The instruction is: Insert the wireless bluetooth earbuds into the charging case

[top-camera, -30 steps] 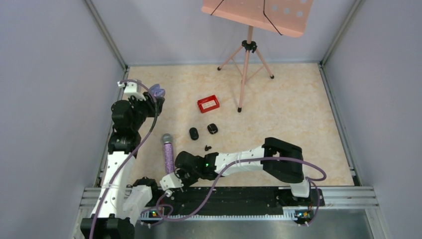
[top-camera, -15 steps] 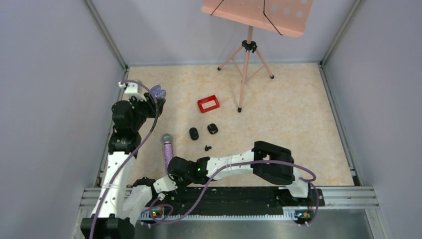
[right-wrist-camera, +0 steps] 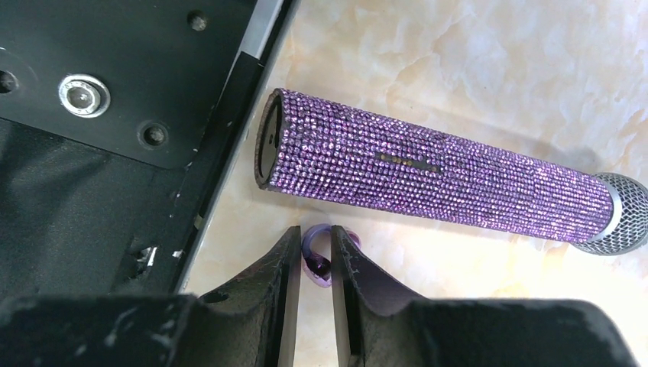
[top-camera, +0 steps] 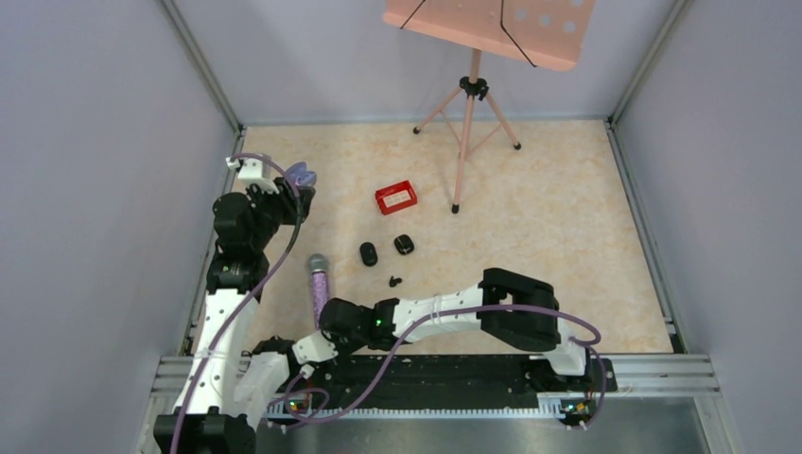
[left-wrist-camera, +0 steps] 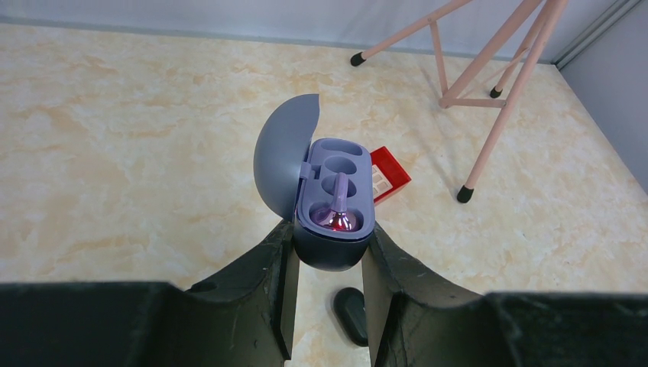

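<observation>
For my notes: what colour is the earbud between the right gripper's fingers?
Pinkish-purple earbud, best seen in the right wrist view.

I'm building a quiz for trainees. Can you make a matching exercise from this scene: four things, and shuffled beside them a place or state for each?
1 charging case
2 loose purple earbud
3 microphone
4 red box

A glittery, lying flat
B lid open, gripped by the left hand
C between the fingers of the right hand
D beside the music stand foot

Pairs: 1-B, 2-C, 3-A, 4-D
</observation>
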`<act>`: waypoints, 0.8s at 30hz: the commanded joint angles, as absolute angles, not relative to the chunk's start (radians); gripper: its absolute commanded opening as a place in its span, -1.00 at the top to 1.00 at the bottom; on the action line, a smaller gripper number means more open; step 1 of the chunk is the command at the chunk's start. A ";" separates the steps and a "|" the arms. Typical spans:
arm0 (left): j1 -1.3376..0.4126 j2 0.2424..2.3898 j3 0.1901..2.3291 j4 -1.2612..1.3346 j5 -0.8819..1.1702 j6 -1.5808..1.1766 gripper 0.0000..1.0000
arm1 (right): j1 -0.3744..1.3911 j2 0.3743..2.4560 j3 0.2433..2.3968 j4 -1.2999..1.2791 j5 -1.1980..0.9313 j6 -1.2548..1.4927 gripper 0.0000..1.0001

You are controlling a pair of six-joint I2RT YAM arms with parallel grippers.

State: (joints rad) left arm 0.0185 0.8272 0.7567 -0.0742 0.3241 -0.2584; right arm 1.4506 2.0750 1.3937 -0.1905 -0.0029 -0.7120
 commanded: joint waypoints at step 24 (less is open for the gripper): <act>0.024 0.816 0.743 0.021 0.343 -0.251 1.00 | 1.430 1.924 1.275 -0.135 0.195 -0.708 1.00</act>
State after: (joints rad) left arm 0.0189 0.8272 0.7452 -0.0456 0.3252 -0.2588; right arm 1.4467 2.0258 1.2972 -0.1459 0.1547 -0.7158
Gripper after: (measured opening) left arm 0.373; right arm 0.022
